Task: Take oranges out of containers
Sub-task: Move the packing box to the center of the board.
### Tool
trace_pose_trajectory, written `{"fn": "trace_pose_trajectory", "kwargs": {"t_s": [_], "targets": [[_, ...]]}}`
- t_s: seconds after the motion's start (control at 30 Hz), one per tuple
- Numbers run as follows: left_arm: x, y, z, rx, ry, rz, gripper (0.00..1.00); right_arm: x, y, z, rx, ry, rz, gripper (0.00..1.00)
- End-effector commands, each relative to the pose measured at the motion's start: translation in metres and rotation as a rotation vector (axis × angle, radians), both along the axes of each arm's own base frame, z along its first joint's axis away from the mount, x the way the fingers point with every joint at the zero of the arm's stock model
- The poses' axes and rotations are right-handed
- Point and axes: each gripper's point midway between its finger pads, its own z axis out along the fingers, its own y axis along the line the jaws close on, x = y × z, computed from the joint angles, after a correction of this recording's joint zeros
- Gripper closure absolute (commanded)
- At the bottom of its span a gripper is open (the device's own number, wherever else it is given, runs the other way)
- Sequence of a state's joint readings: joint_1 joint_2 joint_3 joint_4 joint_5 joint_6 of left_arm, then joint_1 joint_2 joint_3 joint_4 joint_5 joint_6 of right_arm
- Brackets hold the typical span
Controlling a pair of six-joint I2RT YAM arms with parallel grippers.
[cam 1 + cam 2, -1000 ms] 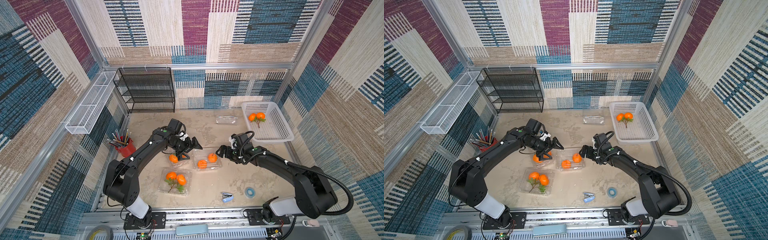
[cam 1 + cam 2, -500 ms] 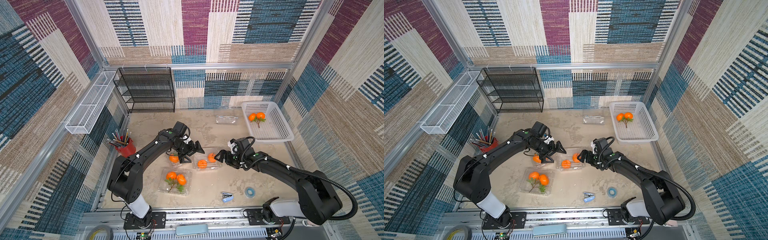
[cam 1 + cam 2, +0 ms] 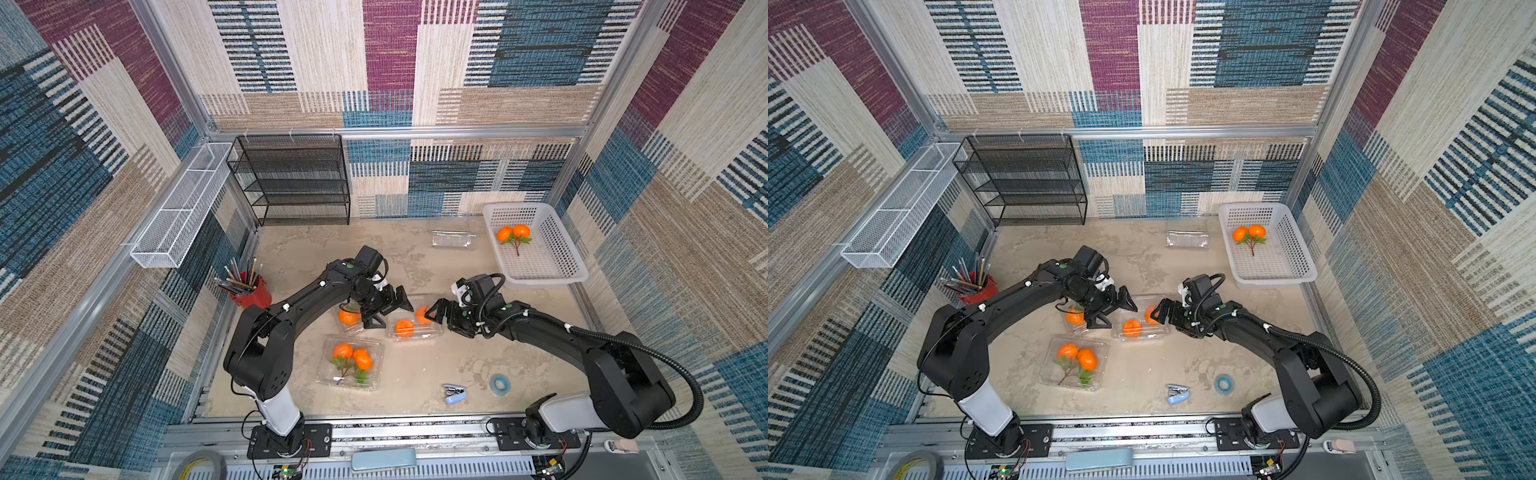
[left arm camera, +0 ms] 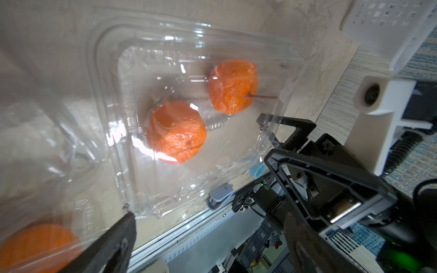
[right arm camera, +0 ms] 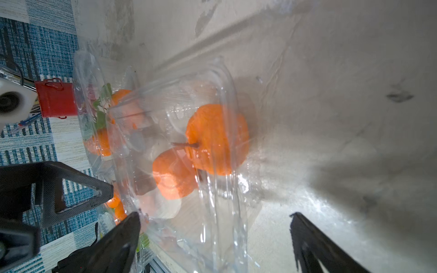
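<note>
Both sets of jaws wide apart, nothing held. L gripper and R gripper face each other across the mid clamshell, both low.

Key geometry (top-view clock, 12 = back wall):
- Mid clamshell long axis runs 9–3. It lies at 3 from the L gripper and at 9 from the R gripper, so each arm is on one short end.
- Inside are 2 oranges. Near orange sits twd 7, far orange twd 1. The pair line is diagonal, not along the box.
- One R finger tip overlaps the far orange's edge in both top views. R wrist view shows plastic between them. Lid state: can't tell, glare.
- L gripper straddles the 9 end. One tip is at the box corner in L wrist view.

My read: R is nearer the fruit, L is better placed to pin the 9 end. Thin plastic will prob. skid along 9–3 if pushed from one end only.

Rest:
- Left clamshell w/ 2 oranges, under the L gripper, just beside the mid one at 9.
- Front clamshell w/ front pair, at 7.
- Empty clamshell at 1, near the basket, which holds the basket pair.
</note>
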State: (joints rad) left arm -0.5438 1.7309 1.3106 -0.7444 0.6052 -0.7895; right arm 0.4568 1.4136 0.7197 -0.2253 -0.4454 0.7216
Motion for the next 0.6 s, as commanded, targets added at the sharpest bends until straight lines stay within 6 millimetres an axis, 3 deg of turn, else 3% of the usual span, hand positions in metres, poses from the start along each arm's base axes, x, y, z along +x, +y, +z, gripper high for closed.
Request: {"fn": "trace_pose_trajectory", "kwargs": {"t_s": [0.0, 0.37, 0.57], "targets": [[0.004, -0.006, -0.002, 0.007, 0.002, 0.002, 0.01, 0.003, 0.005, 0.006, 0.036, -0.009, -0.003, 0.0], [0.018, -0.043, -0.003, -0.007, -0.006, -0.045, 0.01, 0.005, -0.003, 0.0, 0.013, 0.023, -0.027, 0.01], [0.029, -0.063, 0.001, -0.022, -0.02, -0.048, 0.01, 0.014, -0.025, 0.001, 0.008, 0.032, -0.074, 0.02]]}}
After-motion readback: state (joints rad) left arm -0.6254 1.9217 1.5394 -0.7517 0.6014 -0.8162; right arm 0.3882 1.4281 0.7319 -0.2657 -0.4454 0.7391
